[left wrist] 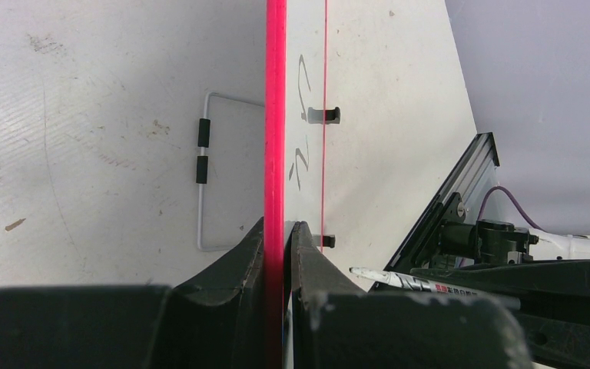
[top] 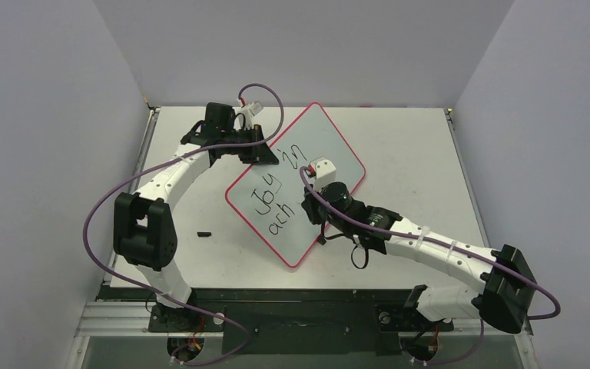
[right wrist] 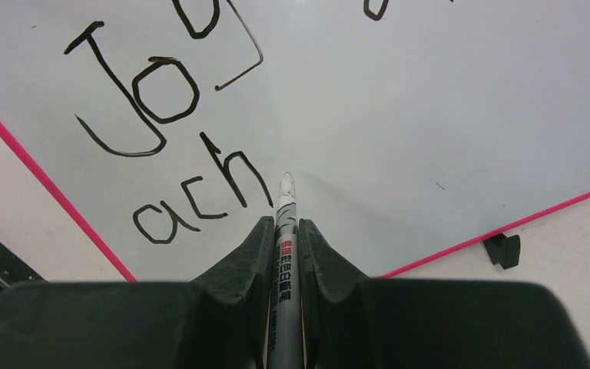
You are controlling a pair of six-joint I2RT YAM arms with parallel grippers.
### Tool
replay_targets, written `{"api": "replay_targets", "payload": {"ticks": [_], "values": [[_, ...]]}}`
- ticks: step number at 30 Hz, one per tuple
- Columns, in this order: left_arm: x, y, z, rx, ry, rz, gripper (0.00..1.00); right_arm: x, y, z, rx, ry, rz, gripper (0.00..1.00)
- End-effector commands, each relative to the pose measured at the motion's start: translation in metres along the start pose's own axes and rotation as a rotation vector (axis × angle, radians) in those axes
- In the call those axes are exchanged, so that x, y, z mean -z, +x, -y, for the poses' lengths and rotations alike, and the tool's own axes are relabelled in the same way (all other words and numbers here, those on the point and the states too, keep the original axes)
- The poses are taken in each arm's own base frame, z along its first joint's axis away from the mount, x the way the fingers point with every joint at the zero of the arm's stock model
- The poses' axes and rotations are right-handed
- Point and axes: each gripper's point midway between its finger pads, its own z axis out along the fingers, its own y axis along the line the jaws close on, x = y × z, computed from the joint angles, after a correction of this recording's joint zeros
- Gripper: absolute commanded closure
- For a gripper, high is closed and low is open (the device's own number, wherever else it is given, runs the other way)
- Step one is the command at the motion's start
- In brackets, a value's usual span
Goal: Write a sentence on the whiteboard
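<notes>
The whiteboard [top: 330, 146], pale with a thin red rim, is held turned like a diamond above the table. Black writing on it reads "Joy in" with "ach" [top: 280, 219] below; the right wrist view shows "Joy" [right wrist: 134, 100] and "ach" [right wrist: 200, 196] up close. My left gripper [top: 265, 154] is shut on the board's upper-left rim [left wrist: 276, 115], its jaws pinching the red edge [left wrist: 279, 231]. My right gripper [top: 313, 206] is shut on a grey marker [right wrist: 286, 201] between the fingertips [right wrist: 285, 224]. The marker's tip sits just right of the "h"; whether it touches the board I cannot tell.
A small black cap [top: 204, 232] lies on the table left of the board. A wire stand with black grips [left wrist: 202, 157] shows under the board. A black clip [right wrist: 503, 250] sits at the board's rim. Grey walls close in both sides.
</notes>
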Motion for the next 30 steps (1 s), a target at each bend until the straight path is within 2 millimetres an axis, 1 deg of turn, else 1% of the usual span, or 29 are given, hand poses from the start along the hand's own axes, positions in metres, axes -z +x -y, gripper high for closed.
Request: {"api": "replay_targets", "payload": {"ticks": [1, 7, 12, 18, 24, 30], "values": [[0.006, -0.027, -0.031, -0.154, -0.155, 0.113, 1.00, -0.008, -0.029, 0.000, -0.009, 0.008, 0.061, 1.00], [0.004, -0.024, -0.028, -0.165, -0.146, 0.100, 1.00, -0.019, -0.033, -0.005, -0.018, -0.014, 0.058, 1.00], [0.003, -0.023, -0.027, -0.167, -0.141, 0.094, 1.00, -0.024, -0.038, -0.012, -0.029, -0.037, 0.063, 1.00], [0.003, -0.022, -0.026, -0.170, -0.138, 0.091, 1.00, -0.028, -0.039, -0.015, -0.032, -0.050, 0.063, 1.00], [0.003, -0.022, -0.026, -0.172, -0.138, 0.089, 1.00, -0.035, -0.029, -0.016, -0.034, -0.053, 0.041, 1.00], [0.003, -0.022, -0.025, -0.175, -0.137, 0.090, 1.00, -0.035, -0.015, -0.012, -0.040, -0.046, 0.016, 1.00]]}}
